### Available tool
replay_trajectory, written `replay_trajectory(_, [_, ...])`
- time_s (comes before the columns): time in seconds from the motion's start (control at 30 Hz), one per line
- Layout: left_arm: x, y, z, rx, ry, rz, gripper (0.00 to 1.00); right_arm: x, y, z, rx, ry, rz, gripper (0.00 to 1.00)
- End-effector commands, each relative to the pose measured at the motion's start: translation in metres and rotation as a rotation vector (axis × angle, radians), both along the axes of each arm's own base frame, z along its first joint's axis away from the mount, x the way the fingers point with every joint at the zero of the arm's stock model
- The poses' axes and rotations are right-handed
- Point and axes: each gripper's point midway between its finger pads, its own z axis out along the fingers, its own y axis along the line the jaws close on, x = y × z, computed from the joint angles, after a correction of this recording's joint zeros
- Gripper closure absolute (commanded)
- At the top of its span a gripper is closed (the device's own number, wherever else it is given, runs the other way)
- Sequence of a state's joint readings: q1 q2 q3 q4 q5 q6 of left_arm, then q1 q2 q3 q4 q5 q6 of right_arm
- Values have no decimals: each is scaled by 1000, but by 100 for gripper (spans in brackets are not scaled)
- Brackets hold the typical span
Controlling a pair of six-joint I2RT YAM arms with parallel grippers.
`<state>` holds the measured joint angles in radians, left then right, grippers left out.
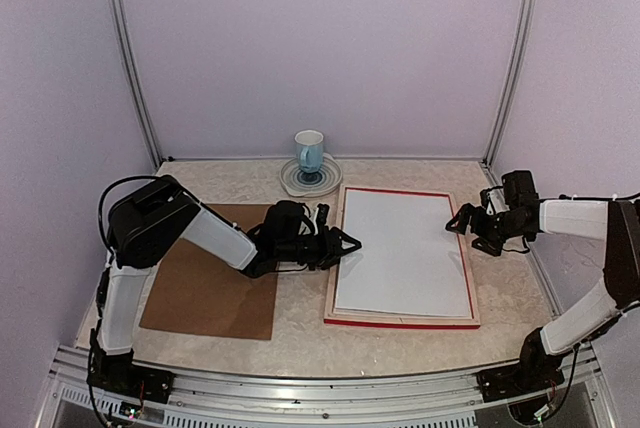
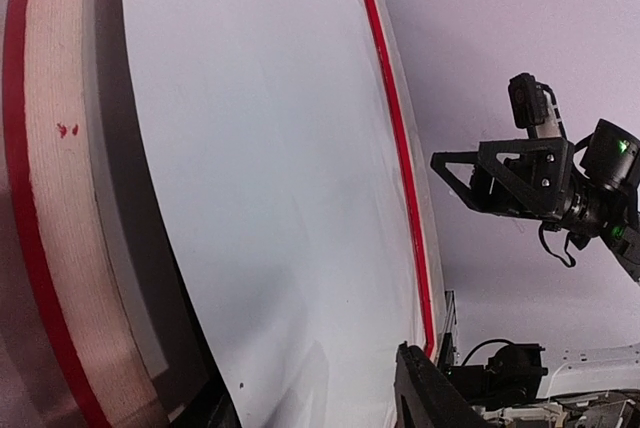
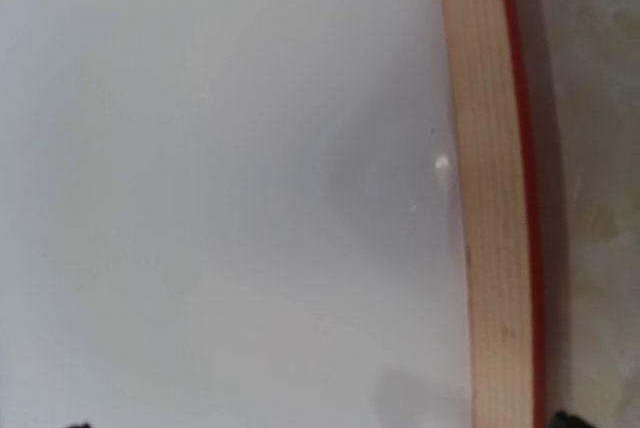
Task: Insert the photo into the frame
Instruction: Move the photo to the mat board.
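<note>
The left claw (image 1: 345,244) is hovering low at the left rail of the frame (image 1: 400,322), its jaws standing partly apart and gripping nothing that I can see. In its wrist view both dark fingers are showing at the bottom edge. The right claw (image 1: 465,233) is hanging over the frame's right rail, near the far corner, with its jaws spread wide and nothing between them.

Nearest on the left, a flat brown backing board (image 1: 215,278) is lying on the mottled beige table (image 1: 300,338). It is matte, cardboard-like and rectangular, and the left arm is reaching across its far part.

Just right of it the frame is lying face down. Its reverse is showing as a band of pale wood with fine grain, its outer edges are thin and red, and a couple of small red specks are marking the wood near the left claw.

The photo (image 1: 405,248) is lying inside the frame with its plain white reverse upward. It is smooth and slightly glossy, and it is filling nearly the whole opening.

Farthest back, a white and pale blue mug (image 1: 309,151) is standing upright on a round pale saucer (image 1: 296,184) with a darker ring. I cannot tell whether the mug is holding anything.
</note>
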<state>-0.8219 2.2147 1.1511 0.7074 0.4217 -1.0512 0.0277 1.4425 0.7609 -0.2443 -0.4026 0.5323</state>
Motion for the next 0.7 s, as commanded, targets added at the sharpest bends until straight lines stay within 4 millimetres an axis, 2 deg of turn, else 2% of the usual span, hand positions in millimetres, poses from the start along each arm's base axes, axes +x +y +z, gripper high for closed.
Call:
replay_trajectory(0.0, [2, -3, 23, -1, -49, 3, 52, 1, -8, -3, -19, 11, -21, 1])
replay_trajectory(0.67, [-2, 3, 39, 17, -72, 24, 39, -3, -8, -4, -23, 14, -25, 1])
